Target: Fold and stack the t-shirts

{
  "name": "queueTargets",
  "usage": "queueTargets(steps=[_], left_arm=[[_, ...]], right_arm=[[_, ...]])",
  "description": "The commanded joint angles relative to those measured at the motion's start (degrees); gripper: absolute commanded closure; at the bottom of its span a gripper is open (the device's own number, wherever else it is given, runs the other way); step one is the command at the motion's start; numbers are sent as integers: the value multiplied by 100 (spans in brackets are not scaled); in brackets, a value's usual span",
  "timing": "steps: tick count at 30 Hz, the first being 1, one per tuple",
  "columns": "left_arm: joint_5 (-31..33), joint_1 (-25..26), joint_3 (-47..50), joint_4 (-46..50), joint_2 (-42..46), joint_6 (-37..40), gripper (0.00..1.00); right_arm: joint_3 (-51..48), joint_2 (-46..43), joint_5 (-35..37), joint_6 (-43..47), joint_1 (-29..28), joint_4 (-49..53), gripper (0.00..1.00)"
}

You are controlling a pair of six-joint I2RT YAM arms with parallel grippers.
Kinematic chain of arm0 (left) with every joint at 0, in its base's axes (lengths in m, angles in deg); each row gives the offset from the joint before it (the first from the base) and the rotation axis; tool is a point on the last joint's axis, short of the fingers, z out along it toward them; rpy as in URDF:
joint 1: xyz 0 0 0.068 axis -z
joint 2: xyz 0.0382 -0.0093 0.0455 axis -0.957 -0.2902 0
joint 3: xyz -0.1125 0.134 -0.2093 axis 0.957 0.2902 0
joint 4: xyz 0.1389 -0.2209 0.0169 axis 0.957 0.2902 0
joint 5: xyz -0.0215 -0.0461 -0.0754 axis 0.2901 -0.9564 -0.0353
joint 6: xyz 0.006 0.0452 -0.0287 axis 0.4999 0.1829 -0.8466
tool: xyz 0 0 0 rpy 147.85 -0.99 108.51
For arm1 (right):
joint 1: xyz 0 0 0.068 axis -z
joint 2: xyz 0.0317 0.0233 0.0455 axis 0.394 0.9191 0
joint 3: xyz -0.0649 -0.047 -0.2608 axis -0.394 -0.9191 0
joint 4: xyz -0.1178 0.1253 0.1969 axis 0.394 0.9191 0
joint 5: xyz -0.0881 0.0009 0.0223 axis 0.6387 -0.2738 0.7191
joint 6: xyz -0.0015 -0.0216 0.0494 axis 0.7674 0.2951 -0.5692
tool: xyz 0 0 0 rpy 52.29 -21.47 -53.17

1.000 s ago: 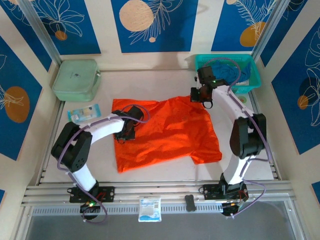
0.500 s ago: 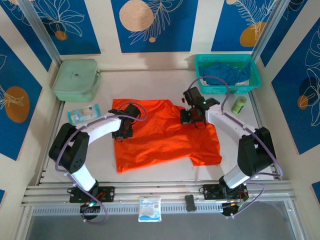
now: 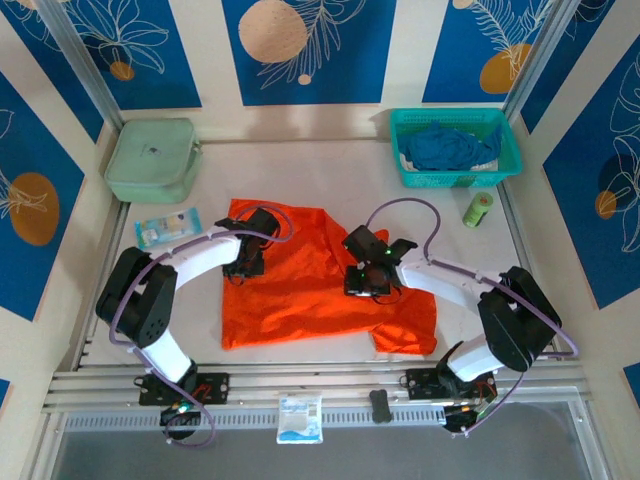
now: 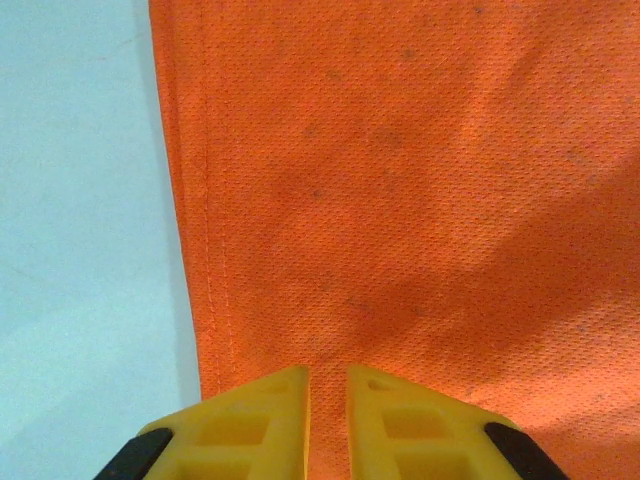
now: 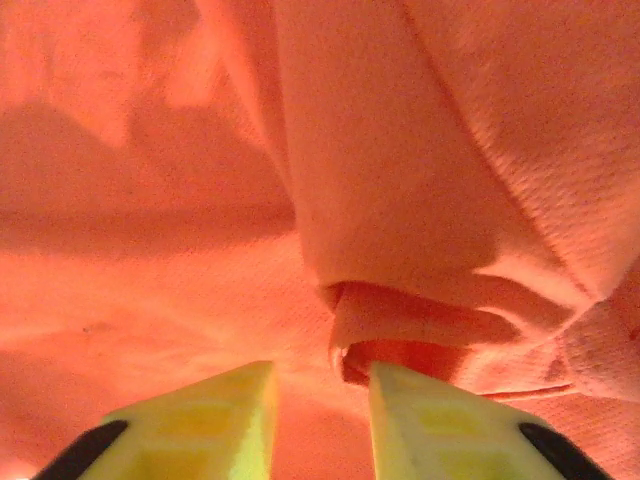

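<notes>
1. Orange cloth is the main thing here. From above, the orange t-shirt (image 3: 300, 295) lies in the middle of the tabletop (image 3: 300, 170). It is wider from 9 to 3 o'clock than from 12 to 6. Its 3 o'clock side looks bunched and turned over. The dark blue t-shirt (image 3: 445, 145) sits in the teal basket (image 3: 420, 181), well apart at 1 o'clock.
2. Also from above, the left claw (image 3: 243, 268) rests on the shirt near its 10 o'clock corner. The right claw (image 3: 360, 285) is on the shirt just to the 3 o'clock side of its middle, right at the turned-over part. So the right claw is nearer the fold, and the flat cloth lies toward 9 o'clock from it.
3. Left wrist: the left claw (image 4: 328, 378) has its fingers nearly together, with just a thin gap. It looks closed, but I cannot tell if any cloth is pinched. The hem (image 4: 205, 250) runs from 12 to 6, with bare tabletop (image 4: 70, 200) at 9 o'clock. The shirt (image 4: 420, 180) spreads toward 12 and 3.
4. Right wrist: the right claw (image 5: 320, 373) has its fingers apart, so it is open. A roll of cloth (image 5: 400, 335) lies at 1 o'clock, touching one fingertip. Nothing looks squeezed.
5. I think this fold is partly done. The next move probably needs the right claw to leave that roll and pull back toward the basket.
</notes>
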Motion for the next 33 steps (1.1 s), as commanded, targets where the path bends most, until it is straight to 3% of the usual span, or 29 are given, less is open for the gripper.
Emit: queueTargets(steps=[1, 5, 9, 10, 14, 17, 29, 33], left_arm=[[119, -59, 81, 86, 191, 42, 81], [108, -64, 105, 99, 220, 39, 81], [61, -59, 86, 86, 220, 49, 80], [37, -61, 82, 70, 222, 48, 80], [-102, -60, 73, 21, 237, 24, 80], [-138, -59, 73, 15, 239, 13, 80], [-242, -59, 178, -27, 211, -37, 80], [-269, -64, 194, -47, 217, -51, 80]], right_arm=[[132, -372, 141, -535, -48, 515, 50], [278, -905, 419, -716, 241, 1242, 34], [283, -1506, 132, -392, 1218, 1405, 25], [280, -1595, -26, -259, 1490, 1345, 19], [382, -1542, -958, 320, 2597, 925, 15], [603, -1093, -1362, 642, 3083, 620, 15], [1675, 1594, -1779, 814, 3343, -244, 29], [1930, 2105, -1886, 722, 3225, -353, 55]])
